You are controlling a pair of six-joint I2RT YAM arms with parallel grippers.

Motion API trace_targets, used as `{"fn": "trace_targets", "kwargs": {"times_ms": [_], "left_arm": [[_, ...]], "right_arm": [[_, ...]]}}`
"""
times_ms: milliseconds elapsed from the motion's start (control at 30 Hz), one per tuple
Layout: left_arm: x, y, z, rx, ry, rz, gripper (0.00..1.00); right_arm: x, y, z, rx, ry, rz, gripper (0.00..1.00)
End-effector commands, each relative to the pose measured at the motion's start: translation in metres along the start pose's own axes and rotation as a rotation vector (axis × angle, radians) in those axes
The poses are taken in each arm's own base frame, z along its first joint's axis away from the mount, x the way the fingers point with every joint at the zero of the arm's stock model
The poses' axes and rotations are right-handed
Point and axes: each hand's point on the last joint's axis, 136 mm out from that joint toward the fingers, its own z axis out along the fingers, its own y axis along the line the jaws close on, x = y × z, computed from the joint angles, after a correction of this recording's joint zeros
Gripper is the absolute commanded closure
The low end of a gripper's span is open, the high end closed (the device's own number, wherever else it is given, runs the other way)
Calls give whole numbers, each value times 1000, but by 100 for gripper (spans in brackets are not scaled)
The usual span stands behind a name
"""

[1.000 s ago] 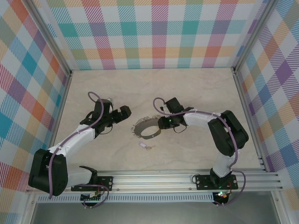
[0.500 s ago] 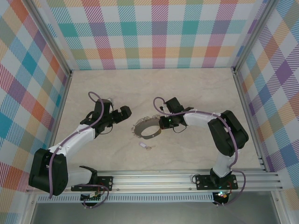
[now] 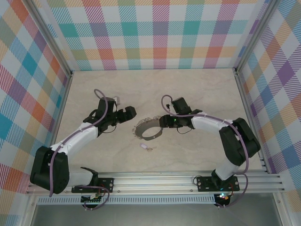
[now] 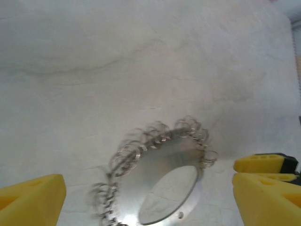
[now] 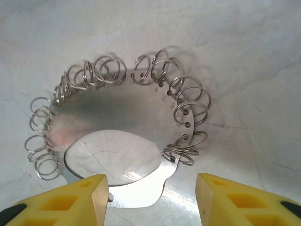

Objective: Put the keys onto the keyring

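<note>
Both jaws apart, clamped on nothing; could skid keyring (image 5: 122,110) across bench (image 3: 197,94) or knock tiny keys (image 3: 146,147) away if R jaws close off-centre

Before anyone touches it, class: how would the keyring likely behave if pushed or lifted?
The keyring looks like a thin flat metal plate, so probably stiff and light. The small rings around its edge seem loose and would likely flop when lifted. Lying flat on the smooth table, it would probably slide, not roll.
</note>
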Motion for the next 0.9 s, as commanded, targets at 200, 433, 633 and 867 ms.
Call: {"fn": "trace_targets", "kwargs": {"times_ms": [200,433,633,867], "left_arm": [[31,-59,30,80,140,226,30],[30,-62,33,76,124,213,30],[27,-62,30,74,105,204,28],[24,-62,26,73,86,203,27]], "right_arm": [[11,-10,1,-51,-1,110,48],[20,-12,14,-79,30,93,49],[17,-12,27,-87,39,90,49],[13,-12,39,-99,52,87,50]]}}
